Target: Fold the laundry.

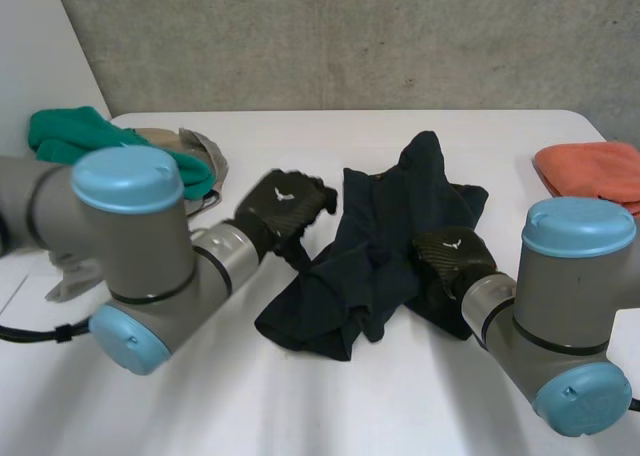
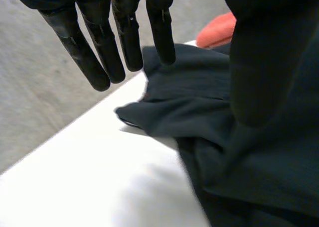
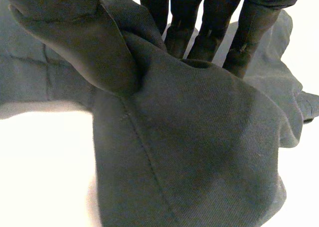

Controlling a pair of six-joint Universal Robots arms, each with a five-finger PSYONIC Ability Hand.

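Note:
A dark navy garment (image 1: 375, 241) lies crumpled in the middle of the white table (image 1: 300, 406). My left hand (image 1: 285, 204) hovers at the garment's left edge. Its fingers (image 2: 124, 38) are straight and spread above the cloth (image 2: 199, 112), and they hold nothing. My right hand (image 1: 455, 259) sits on the right part of the garment. There a raised fold of the cloth (image 3: 189, 147) is pinched between its fingers (image 3: 214, 23) and its thumb (image 3: 60, 8).
A green cloth (image 1: 80, 136) lies over a beige one (image 1: 200, 146) at the back left. An orange cloth (image 1: 590, 171) lies at the right edge, also beyond the left hand's fingertips (image 2: 217, 30). Bare table stretches in front of the garment.

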